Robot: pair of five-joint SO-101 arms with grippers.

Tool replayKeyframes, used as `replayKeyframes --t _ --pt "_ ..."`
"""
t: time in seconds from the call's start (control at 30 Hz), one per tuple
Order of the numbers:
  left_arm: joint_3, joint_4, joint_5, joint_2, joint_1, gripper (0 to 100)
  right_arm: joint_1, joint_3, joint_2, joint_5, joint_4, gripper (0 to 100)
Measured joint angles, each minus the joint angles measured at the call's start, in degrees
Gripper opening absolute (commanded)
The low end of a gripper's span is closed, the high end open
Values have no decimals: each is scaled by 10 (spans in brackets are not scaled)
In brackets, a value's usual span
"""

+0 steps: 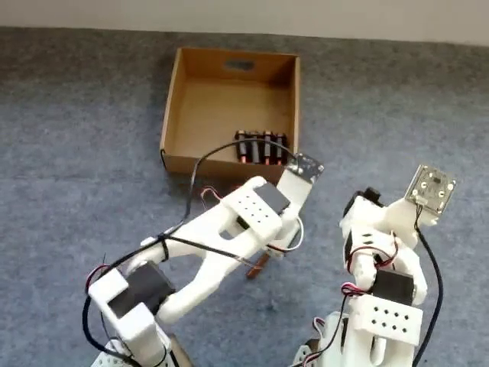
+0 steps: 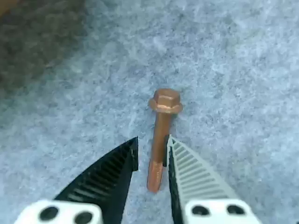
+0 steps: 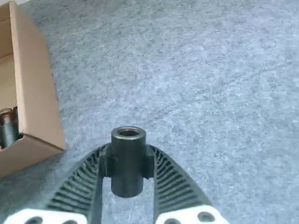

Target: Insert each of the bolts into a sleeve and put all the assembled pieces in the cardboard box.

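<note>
Right wrist view: right gripper [image 3: 127,151] pinching dark cylindrical metal sleeve [image 3: 127,168]. Left gripper [image 2: 152,139] spread astride copper hex-flange bolt [image 2: 161,123]; brown cardboard box [image 1: 173,107] at 12 o'clock.

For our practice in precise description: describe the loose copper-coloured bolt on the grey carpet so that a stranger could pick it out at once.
Start at the open brown cardboard box on the grey carpet. Just outside the wall nearest the white left arm, between the left gripper's open fingers, lies the copper-coloured hex-head bolt. Unlike the assembled pieces in the box, it wears no dark sleeve.
</note>
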Motion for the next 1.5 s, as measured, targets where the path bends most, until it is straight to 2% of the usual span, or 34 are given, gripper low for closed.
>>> replayKeyframes --t 0.27,0.37,0.47,0.57,0.77,0.83,1.0,1.2,1.27,1.5 --pt "-8 -58 0 65 3 116 0 0 0 0 0 5" --pt "-8 -70 -32 76 3 115 0 0 0 0 0 5" --pt "-9 -70 -70 77 3 103 0 0 0 0 0 5" --pt "-10 -71 -93 76 3 1 -1 6 -1 0 -1 5" --pt "-9 -71 -99 58 1 9 -1 25 -2 0 -18 5" --pt "-9 -44 -100 41 -6 9 -1 25 -2 0 -18 5" --pt "-6 49 -101 -24 -69 9 -1 25 -2 0 -18 5" --pt "39 70 -100 -49 -203 9 -1 25 -2 0 -18 5" --pt "57 65 -100 -50 -227 9 -1 25 -2 0 -18 5" --pt "135 -31 -100 -50 -259 14 -1 25 -2 0 -18 5"
